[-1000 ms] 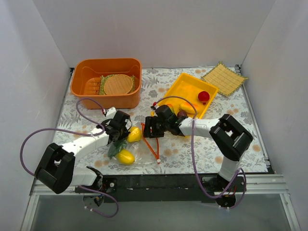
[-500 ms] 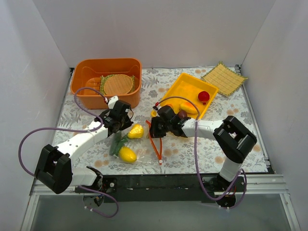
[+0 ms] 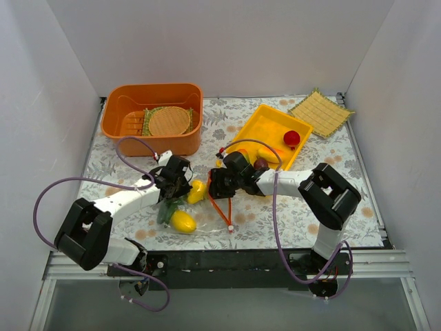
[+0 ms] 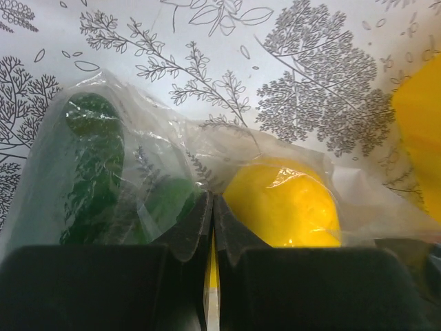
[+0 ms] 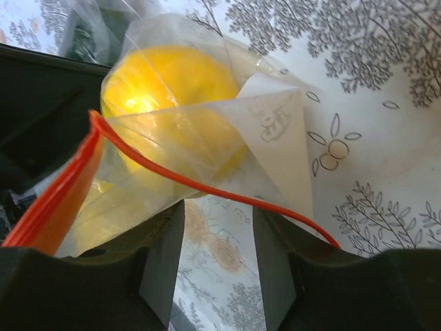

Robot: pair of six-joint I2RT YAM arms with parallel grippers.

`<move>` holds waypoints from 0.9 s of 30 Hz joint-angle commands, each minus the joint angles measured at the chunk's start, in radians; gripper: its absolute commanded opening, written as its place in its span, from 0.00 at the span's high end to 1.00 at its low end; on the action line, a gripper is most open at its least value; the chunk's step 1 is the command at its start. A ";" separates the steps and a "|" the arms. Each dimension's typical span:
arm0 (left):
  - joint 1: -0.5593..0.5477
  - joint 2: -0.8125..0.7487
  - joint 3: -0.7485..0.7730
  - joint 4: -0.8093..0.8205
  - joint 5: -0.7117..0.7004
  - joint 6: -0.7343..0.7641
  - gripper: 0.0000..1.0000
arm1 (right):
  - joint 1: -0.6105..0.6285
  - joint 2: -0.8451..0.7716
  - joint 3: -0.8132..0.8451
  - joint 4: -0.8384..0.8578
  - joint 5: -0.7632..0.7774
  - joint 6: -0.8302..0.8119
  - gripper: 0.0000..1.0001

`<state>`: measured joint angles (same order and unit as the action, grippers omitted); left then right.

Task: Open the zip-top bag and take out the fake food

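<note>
- L hand (image 4: 212, 207): clenched on a fold of the zip-top bag (image 4: 227, 148) film. The pinch sits btwn a green piece (image 4: 93, 165) and a yellow piece (image 4: 282, 207) of the fake food, both inside the plastic.
- R hand (image 5: 215, 227): released, jaws apart w/ bare counter (image 5: 386, 83) showing btwn them. It grips nothing.
- Bag lies flat on the counter btwn the two hands, toward the near edge. Two yellow pieces and the green one are visible in it from above.
- Key relation: the mouth end faces the R hand. The orange-red zip strip (image 5: 207, 189) crosses just past the R fingertips, ahead of the jaw gap and not in it.
- Strip lips look parted. One runs off low-left and the other low-right, w/ a film flap standing btwn them and a yellow piece right behind it.
- Bag's long axis runs approx from the L pinch across to the mouth. From above, the strip lies near-to-far on a slant.
- R hand is nearer the mouth. L hand is on the bag body and prob. serves as the anchor.
- Next move prob. needs the R hand to ease fwd so a lip or the yellow piece comes btwn the jaws.
- Yellow tray (image 3: 256, 124) lies beyond the R hand, apart from the bag, and holds a red piece (image 3: 291, 137).
</note>
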<state>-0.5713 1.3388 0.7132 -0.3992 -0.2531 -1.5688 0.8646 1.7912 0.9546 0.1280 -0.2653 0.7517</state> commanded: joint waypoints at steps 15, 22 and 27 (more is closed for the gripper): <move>-0.027 0.023 -0.083 0.126 0.028 0.018 1.00 | 0.025 0.049 0.153 0.044 0.018 -0.089 0.24; -0.029 0.036 -0.093 0.145 0.040 0.029 1.00 | 0.053 0.123 0.213 -0.033 0.084 -0.114 0.19; -0.030 0.040 -0.097 0.158 0.054 0.035 1.00 | 0.062 0.128 0.234 -0.059 0.156 -0.115 0.17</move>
<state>-0.5900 1.3777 0.6270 -0.2829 -0.2310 -1.5448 0.9134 1.9125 1.1461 0.0917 -0.1818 0.6567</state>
